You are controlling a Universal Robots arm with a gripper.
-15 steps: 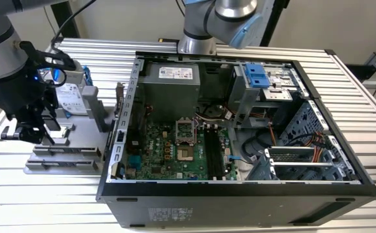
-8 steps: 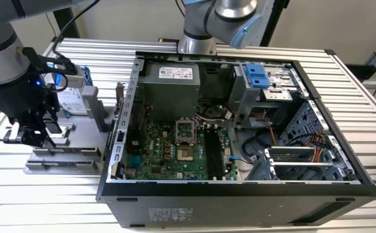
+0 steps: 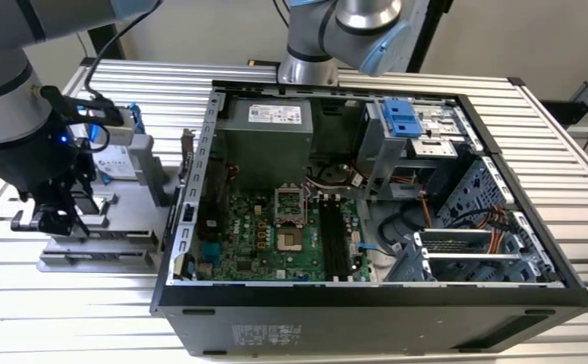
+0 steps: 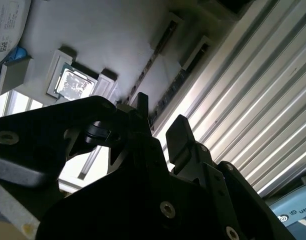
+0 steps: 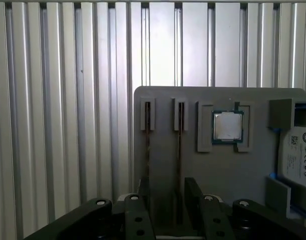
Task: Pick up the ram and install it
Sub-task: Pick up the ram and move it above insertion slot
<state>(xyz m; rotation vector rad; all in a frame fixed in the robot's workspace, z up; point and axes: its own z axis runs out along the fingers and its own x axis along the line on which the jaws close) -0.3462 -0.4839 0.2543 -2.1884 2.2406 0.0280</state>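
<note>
Now the fingers (image 5: 193, 192) stand apart, above the ram (image 5: 179, 145), which sits on edge in a slot of the grey tray (image 5: 158, 97) on the table (image 5: 68, 100); the computer case (image 3: 375, 318) lies alongside.

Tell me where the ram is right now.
The ram stands on edge in a slot of the grey holder beside the processor chip, at the exterior view's left of the computer case, under the open gripper.
</note>
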